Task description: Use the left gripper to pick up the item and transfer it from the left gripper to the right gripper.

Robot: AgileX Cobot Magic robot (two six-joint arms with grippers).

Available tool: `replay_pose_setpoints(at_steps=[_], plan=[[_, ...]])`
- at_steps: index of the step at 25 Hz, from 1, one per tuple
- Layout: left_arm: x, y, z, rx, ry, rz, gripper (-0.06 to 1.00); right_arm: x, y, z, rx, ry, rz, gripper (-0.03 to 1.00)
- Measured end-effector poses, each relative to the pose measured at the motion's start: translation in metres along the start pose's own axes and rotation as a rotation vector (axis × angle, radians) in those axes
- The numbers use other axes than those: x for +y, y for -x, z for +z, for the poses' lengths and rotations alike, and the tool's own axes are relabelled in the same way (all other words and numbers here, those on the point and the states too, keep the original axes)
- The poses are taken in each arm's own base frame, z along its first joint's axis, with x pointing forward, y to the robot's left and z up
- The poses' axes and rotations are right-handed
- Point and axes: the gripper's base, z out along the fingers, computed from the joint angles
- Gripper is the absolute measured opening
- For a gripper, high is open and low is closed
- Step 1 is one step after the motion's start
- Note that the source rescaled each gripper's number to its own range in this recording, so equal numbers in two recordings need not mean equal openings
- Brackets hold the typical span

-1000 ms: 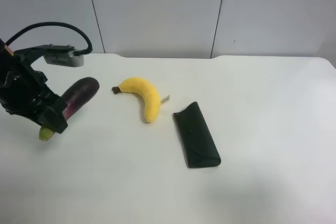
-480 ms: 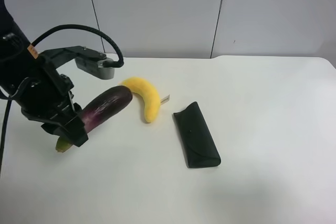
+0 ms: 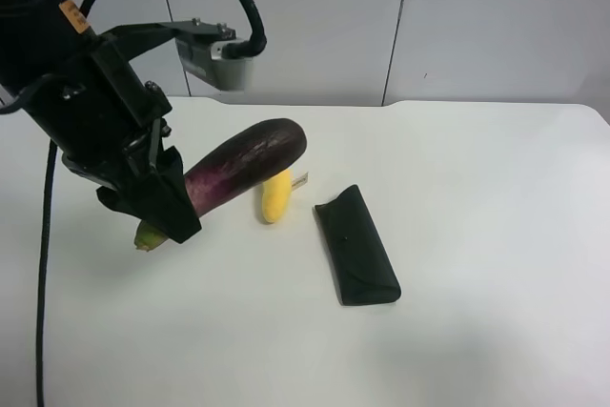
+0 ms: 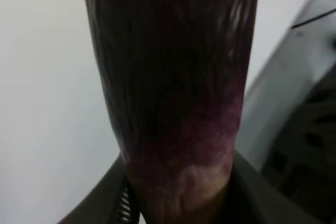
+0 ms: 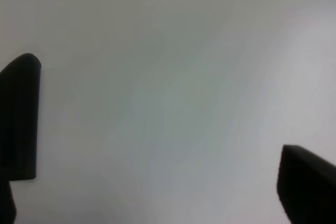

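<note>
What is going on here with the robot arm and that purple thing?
The left gripper is shut on a dark purple toy eggplant near its green stem, holding it tilted above the white table. It partly hides a yellow banana; a dark green flat case lies beside. The right gripper is open, holding nothing, so the handover is not yet done.

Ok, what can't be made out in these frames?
- Banana: exterior high, mostly behind the eggplant.
- Right tool: outside exterior high; its wrist view shows fingertips only.
- Left tool: left wrist view filled by blurred eggplant, grip cut off.
</note>
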Motion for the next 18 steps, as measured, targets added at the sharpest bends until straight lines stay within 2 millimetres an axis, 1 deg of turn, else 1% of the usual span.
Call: replay_pose_setpoints(at_steps=[5,9,18], plan=[[-0.009,0.005,-0.002,-0.041,-0.101,0.033,0.0,0.0,0.0,0.0,0.0,0.0,0.0,1.0],[-0.014,0.01,0.004,-0.065,-0.185,0.04,0.0,0.0,0.0,0.0,0.0,0.0,0.0,1.0],[-0.009,0.015,0.02,-0.038,-0.223,0.058,0.0,0.0,0.0,0.0,0.0,0.0,0.0,1.0]])
